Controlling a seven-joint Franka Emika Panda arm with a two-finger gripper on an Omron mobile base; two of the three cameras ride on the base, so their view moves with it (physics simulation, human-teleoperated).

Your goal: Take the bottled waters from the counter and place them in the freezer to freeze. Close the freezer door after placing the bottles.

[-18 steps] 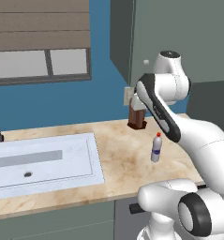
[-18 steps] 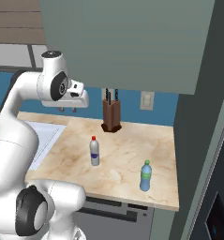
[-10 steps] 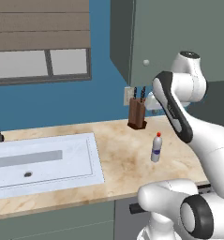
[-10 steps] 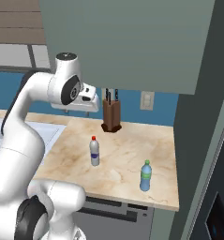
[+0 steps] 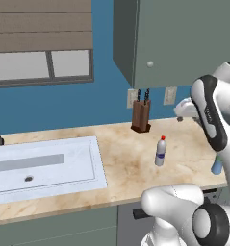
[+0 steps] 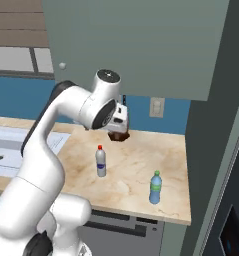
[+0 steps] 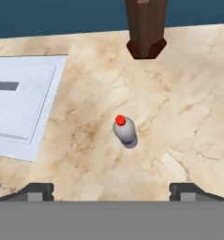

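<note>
- While the gripper (image 7: 111, 190) is looked along in the hand view, its two dark tips are seen far apart at the bottom corners, spread wide with nothing between them.
- Below it, the red-capped bottle (image 7: 124, 130) is seen from above, standing on the counter (image 7: 188, 117), cap up, its long axis vertical.
- The knife block (image 7: 146, 28) is shown past the bottle, and the sink (image 7: 19, 108) to one side, well apart from it.
- From the left base view, the same bottle (image 5: 160, 151) is seen upright near the middle of the counter (image 5: 126, 168), in front of the knife block (image 5: 141, 114), with the sink (image 5: 44, 163) well to its left.
- A slice of the green-capped bottle (image 5: 216, 164) is seen there at the arm's edge, the rest hidden behind the arm.
- By the right base view that bottle (image 6: 155, 187) is shown whole, upright near the counter's front edge, right of the red-capped bottle (image 6: 100, 161) and apart from it.
- At the right edge of that view, the freezer (image 6: 226, 165) is seen as a dark slate wall beside the counter (image 6: 136, 165).
- The hand is seen raised above the counter in both base views, touching neither bottle.
</note>
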